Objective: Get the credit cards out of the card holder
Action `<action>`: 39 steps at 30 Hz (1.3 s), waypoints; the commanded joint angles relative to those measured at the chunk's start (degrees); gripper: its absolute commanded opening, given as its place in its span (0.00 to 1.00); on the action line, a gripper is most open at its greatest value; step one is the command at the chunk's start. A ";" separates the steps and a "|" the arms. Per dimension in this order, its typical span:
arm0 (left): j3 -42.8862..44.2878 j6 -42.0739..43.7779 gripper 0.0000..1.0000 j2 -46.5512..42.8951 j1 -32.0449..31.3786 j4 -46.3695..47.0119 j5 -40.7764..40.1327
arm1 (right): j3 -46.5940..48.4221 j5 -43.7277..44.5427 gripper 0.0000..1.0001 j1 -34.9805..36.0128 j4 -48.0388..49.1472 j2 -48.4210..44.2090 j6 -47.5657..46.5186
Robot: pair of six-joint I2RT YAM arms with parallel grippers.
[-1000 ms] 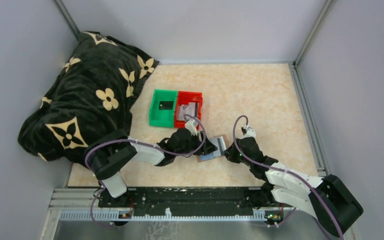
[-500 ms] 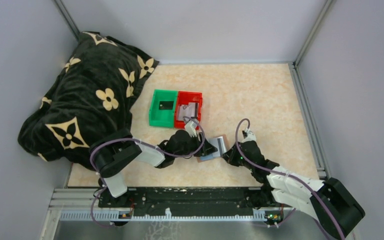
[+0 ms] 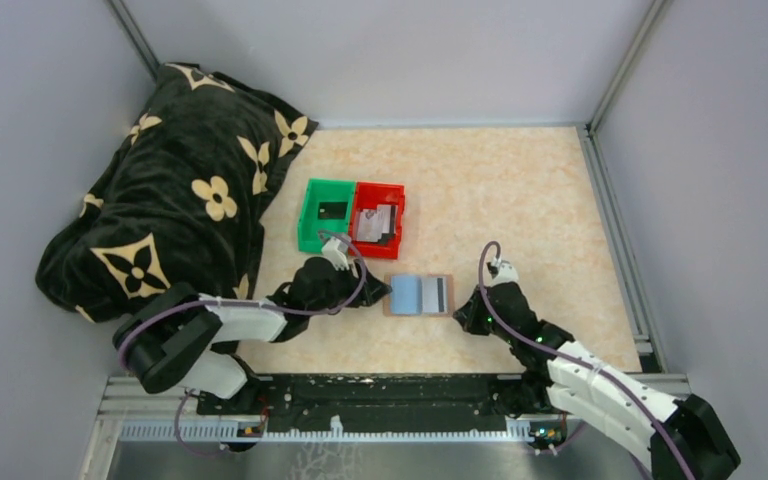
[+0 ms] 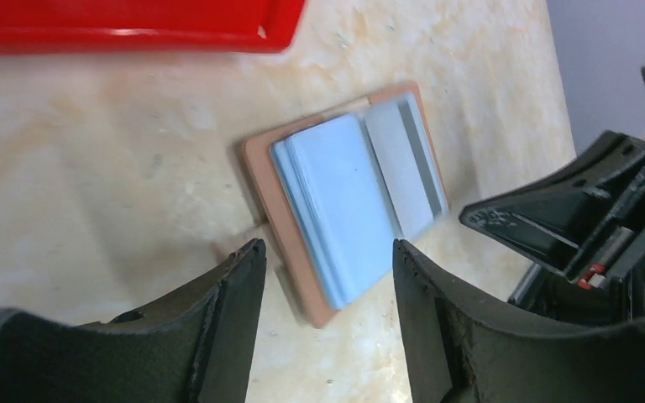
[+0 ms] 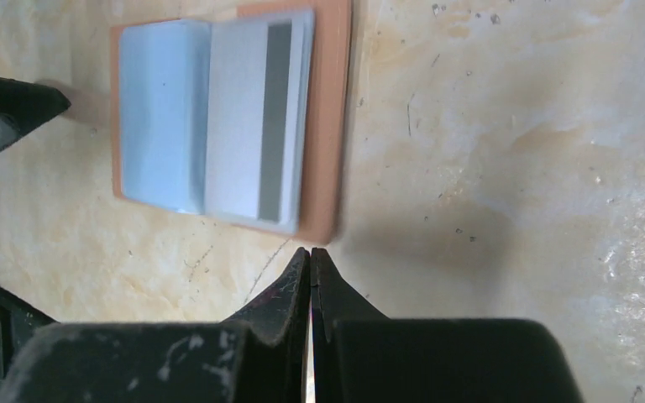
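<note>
Card holder, top view: open flat on table, pale lining up, between the 2 arms; long axis runs L-R.
credit card, top view: grey w/ dark stripe, in holder's R half; its long axis crosswise to holder's.
left fingers, top view: at holder's L short edge, just beside it.
right fingers, top view: at holder's near R corner, just beside it.
bins, top view: green bin + red bin touching, beyond holder; dark card in green, grey cards in red.
left fingers, L wrist view: spread wide, nothing held; holder straight ahead, its near corner reaching into the gap, no contact seen.
holder, L wrist view: blue-grey pocket half is the nearer, card half farther.
right fingers, R wrist view: closed tip to tip, empty; holder's tan edge just ahead, slightly L of tips.
credit card, R wrist view: sits in the half next to these tips; which way it slides out, can't tell.
judgement: R arm nearer the card but must open first; L arm well placed to pin the other half.
</note>
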 commanded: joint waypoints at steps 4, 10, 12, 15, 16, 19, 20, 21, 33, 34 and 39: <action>-1.15 5.16 0.65 -6.84 2.64 -5.63 2.40 | 5.48 5.29 0.00 0.44 0.46 2.85 -4.28; -0.81 1.16 0.66 -0.29 2.29 4.01 6.27 | 8.22 6.84 0.00 0.37 4.23 13.28 -4.40; -1.97 -1.09 0.66 1.64 1.71 10.47 4.76 | 8.75 5.68 0.00 0.35 5.50 14.94 -4.55; 0.66 -1.29 0.67 4.24 0.78 8.39 2.50 | 9.21 4.67 0.00 0.30 7.23 14.44 -4.79; 2.18 -1.02 0.68 5.24 0.41 7.26 2.01 | 9.49 4.32 0.00 0.32 7.54 14.13 -5.01; 3.82 -1.64 0.68 6.88 -0.19 9.02 2.97 | 10.77 2.78 0.00 0.29 8.18 13.94 -5.46; 4.32 -1.71 0.68 7.04 -0.38 9.26 3.20 | 11.22 2.49 0.00 0.28 8.29 14.07 -5.51; 5.05 -1.69 0.68 7.07 -0.57 9.10 3.35 | 11.55 2.21 0.00 0.28 8.42 14.12 -5.52; 11.63 2.72 0.69 4.34 -0.70 0.94 4.59 | 11.57 1.64 0.00 0.32 11.39 16.57 -4.21; 11.48 2.95 0.69 4.08 -0.68 0.85 4.54 | 11.56 1.47 0.00 0.36 11.31 16.79 -4.09; 13.69 6.10 0.70 6.42 -0.71 -1.16 8.56 | 9.57 1.04 0.00 0.36 13.01 16.89 -3.03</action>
